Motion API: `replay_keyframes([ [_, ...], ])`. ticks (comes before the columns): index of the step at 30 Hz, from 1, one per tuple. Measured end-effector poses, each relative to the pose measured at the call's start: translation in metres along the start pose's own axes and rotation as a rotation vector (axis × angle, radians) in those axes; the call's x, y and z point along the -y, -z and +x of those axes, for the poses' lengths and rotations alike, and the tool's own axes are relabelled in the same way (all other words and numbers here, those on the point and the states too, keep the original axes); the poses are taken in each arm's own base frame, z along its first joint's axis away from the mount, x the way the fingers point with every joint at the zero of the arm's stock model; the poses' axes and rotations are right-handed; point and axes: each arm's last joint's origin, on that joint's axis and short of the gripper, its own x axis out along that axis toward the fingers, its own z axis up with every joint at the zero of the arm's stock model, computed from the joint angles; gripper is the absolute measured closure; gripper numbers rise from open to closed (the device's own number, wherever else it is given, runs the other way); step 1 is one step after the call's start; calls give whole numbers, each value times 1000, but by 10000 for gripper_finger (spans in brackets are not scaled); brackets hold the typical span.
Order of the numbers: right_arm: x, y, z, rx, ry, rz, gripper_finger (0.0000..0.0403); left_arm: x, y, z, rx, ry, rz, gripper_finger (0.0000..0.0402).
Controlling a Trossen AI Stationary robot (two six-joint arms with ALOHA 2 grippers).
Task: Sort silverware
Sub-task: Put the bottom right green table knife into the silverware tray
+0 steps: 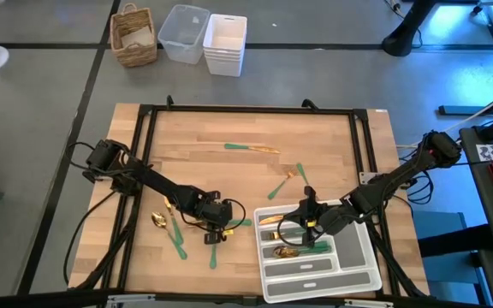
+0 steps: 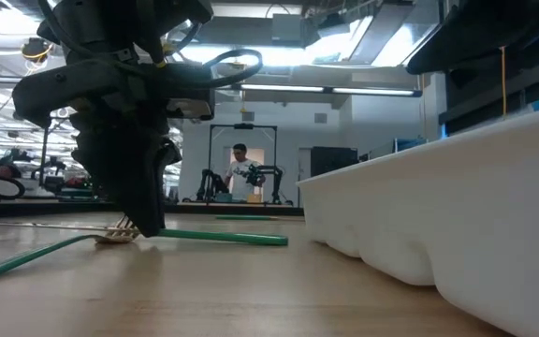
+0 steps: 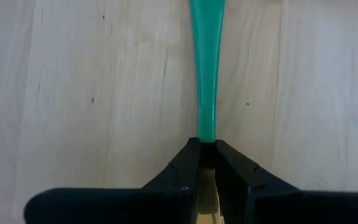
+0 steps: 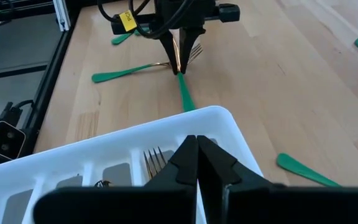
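The left gripper [image 3: 207, 149] is clenched on a slim green-handled gold piece of silverware [image 3: 204, 68] lying flat on the pale wooden surface [image 1: 229, 128], beside the white compartmented plastic tray [image 1: 358, 257]. The right gripper [image 4: 197, 152], jaws pressed together and empty, hovers over that tray, where gold fork tines [image 4: 154, 158] rest.
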Motion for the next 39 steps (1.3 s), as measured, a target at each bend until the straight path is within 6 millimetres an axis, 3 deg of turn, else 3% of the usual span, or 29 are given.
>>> replay_keyframes([
  [8,0,1,0,-14,-16,-3,398,0,0,-3,-6,-3,-18,370],
  [23,-1,1,0,-26,-37,-3,398,-1,-7,-38,77,35,-57,377],
  [39,-1,1,0,-30,-44,-3,397,0,-14,-61,183,86,-66,376],
])
